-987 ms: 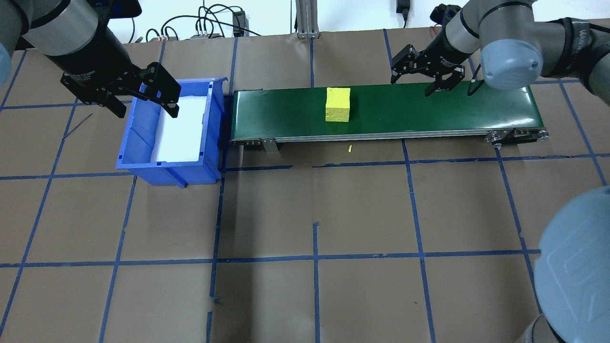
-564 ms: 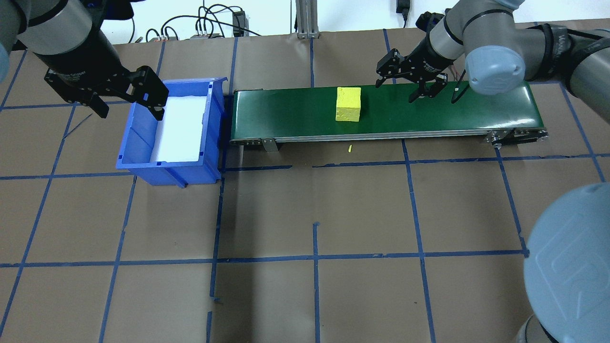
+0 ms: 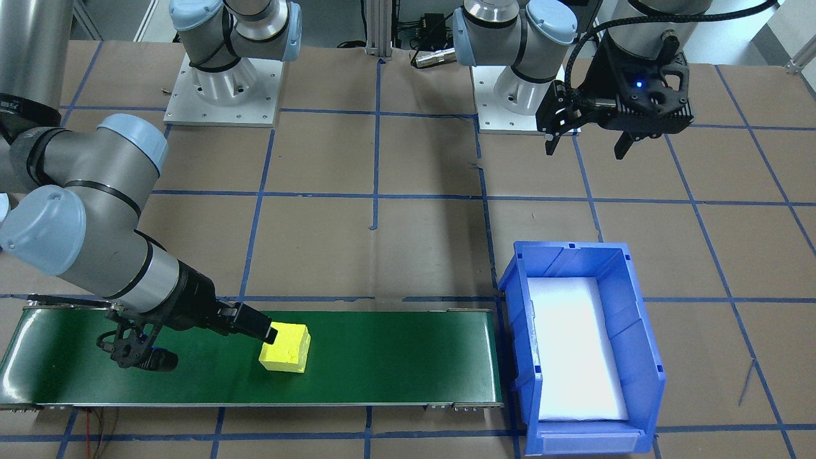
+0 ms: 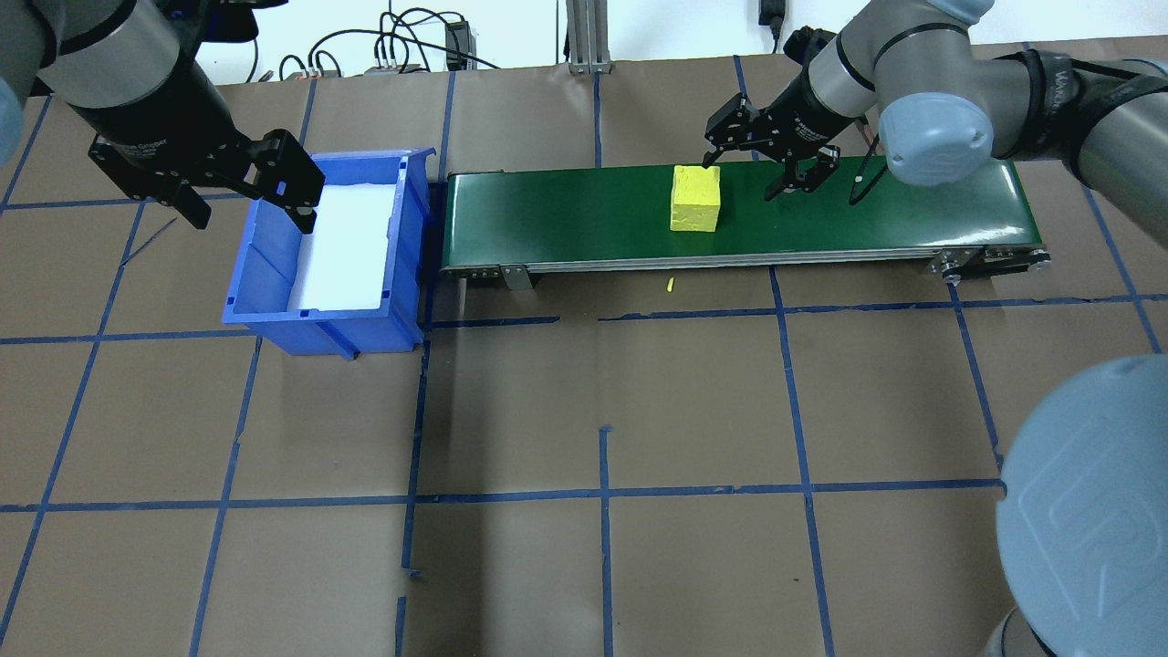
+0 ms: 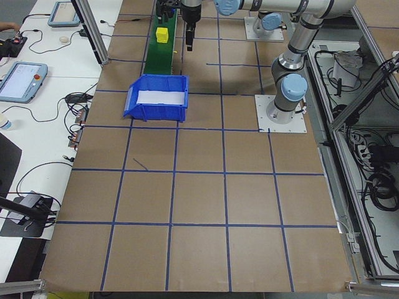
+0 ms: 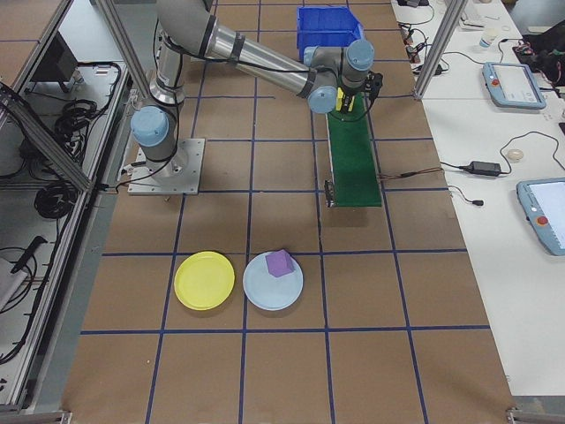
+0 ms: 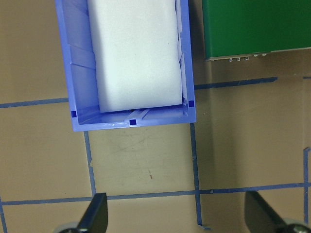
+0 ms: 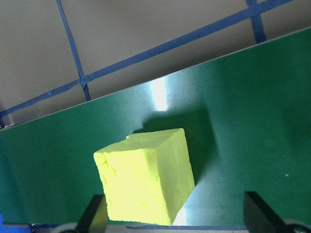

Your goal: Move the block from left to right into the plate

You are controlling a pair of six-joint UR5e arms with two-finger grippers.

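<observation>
- Clearly, in the front-facing view, the right hand [image 3: 204,347] is reaching low over the green conveyor belt [image 3: 382,357] with its fingers spread, one fingertip touching or nearly touching the yellow block [image 3: 285,348], probably lining up to straddle it. The left hand [image 3: 585,139] is hanging apart, well behind the blue bin [image 3: 641,331], fingers spread and carrying nothing.
- Overhead, the yellow block [image 4: 695,198] is sitting on the belt [image 4: 566,214] left of its middle, with the right hand [image 4: 754,164] just to its right and slightly farther back. The left hand [image 4: 246,196] is hovering over the bin's [image 4: 319,321] left rim, likely staying out of the way.
- From the table's left end, the block [image 5: 162,34] is showing small and far on the belt, beyond the bin [image 5: 156,111].
- From the right end, a yellow plate [image 6: 205,280] and a pale blue plate [image 6: 261,293] are lying on the table [image 6: 397,353] near the camera, well apart from the belt; a purple block [image 6: 280,263] is resting on the blue one. Which plate this block is meant for, I cannot tell.
- Through the left wrist camera, the bin's [image 7: 80,116] white lining [image 7: 133,53] is lying beyond the spread fingertips.
- Through the right wrist camera, the block [image 8: 146,182] is sitting toward the left fingertip, not centred, so I judge the grasp is needing more alignment.
</observation>
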